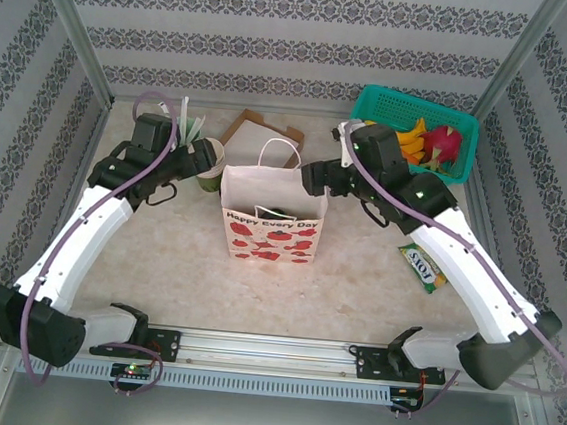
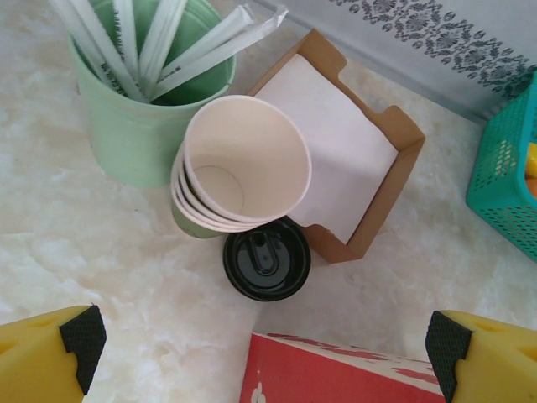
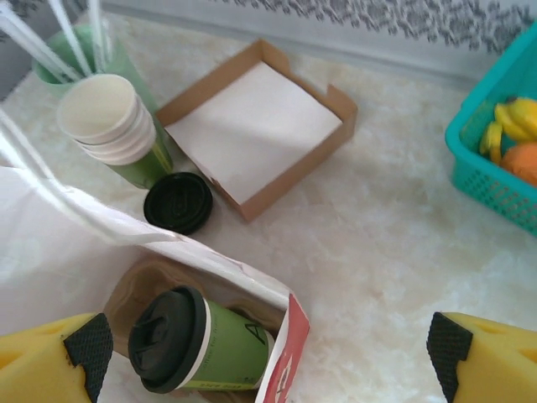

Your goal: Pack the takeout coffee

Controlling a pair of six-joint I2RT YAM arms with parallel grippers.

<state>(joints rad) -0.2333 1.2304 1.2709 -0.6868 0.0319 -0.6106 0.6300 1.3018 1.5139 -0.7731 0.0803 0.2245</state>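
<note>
Coffee's basically packed here: the takeout coffee (image 3: 205, 340) is already sitting inside the paper bag (image 1: 270, 231), black lid on, resting on what looks like a brown carrier (image 3: 134, 290) at the bottom. From the right wrist view it's leaning rather than standing dead straight. The lid end is pointing toward the left finger and the base toward the bag's red-printed wall, so the long axis is running roughly across the gap between the fingers. The camera angle is making it hard to say how much of that is real tilt. The right end effector (image 1: 317, 176) is hovering over the bag's right top edge, jaws spread wide and gripping nothing, with the cup lying below it. The left end effector (image 2: 264, 340) is also wide open and empty. It's hanging off the bag's back-left corner and looking down at the stack of spare cups (image 2: 243, 164), a loose black lid (image 2: 267, 260), the mint cup of sticks (image 2: 138, 117) and the napkin box (image 2: 401, 134), all sitting on the counter (image 2: 101, 252) behind the bag. The right arm is clearly the nearer one, so I'm guessing any last straightening nudge is falling to that side. Snagging a finger on the bag handles (image 1: 279, 152) is looking like the main risk.
</note>
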